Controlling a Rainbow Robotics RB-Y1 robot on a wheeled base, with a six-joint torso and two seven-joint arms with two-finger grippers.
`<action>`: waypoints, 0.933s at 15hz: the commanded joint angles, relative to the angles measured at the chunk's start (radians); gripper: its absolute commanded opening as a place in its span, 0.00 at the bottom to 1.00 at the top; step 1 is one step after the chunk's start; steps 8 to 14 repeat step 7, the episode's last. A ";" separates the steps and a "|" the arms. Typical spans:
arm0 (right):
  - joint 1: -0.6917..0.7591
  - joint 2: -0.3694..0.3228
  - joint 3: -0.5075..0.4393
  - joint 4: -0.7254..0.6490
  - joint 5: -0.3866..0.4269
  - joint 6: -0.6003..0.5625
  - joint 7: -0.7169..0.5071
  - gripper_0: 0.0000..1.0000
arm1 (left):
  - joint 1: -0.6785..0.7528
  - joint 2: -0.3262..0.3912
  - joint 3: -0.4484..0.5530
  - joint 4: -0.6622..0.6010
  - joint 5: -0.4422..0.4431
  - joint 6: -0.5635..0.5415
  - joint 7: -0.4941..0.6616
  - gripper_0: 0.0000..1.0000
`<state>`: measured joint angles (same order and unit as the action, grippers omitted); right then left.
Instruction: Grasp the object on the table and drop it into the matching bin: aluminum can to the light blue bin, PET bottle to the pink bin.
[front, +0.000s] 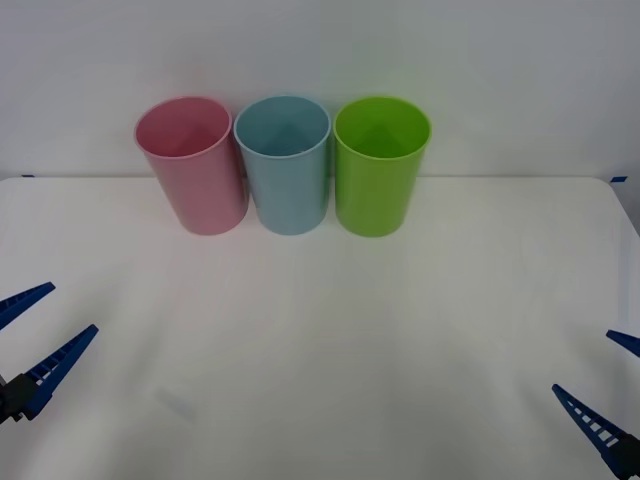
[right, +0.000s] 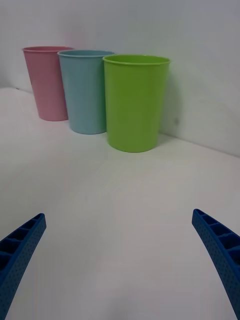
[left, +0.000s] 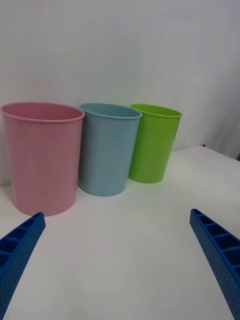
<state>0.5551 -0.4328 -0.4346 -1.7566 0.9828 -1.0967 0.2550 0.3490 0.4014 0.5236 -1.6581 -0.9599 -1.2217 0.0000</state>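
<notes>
Bins in row at table (front: 320, 330) far edge: pink bin (front: 193, 165), light blue bin (front: 285, 165), lime bin (front: 380, 165). Can location: cannot tell. Left gripper (front: 38, 335), right gripper (front: 615, 385) raised at near corners, fingers spread, empty. Risk: blind reach topples bins.

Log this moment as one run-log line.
left end effector open, table's left edge | right end effector open, right edge | pink bin, light blue bin, green bin upright in row
</notes>
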 joint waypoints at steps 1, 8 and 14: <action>0.009 0.000 -0.001 0.000 0.022 0.000 -0.002 1.00 | 0.000 0.000 0.000 0.000 0.000 0.000 0.000 1.00; 0.008 0.000 -0.001 0.000 0.047 0.001 -0.002 1.00 | 0.000 0.000 0.000 0.000 0.000 0.000 0.000 1.00; 0.008 0.000 -0.001 0.000 0.047 0.001 -0.002 1.00 | 0.000 0.000 0.000 0.000 0.000 0.000 0.000 1.00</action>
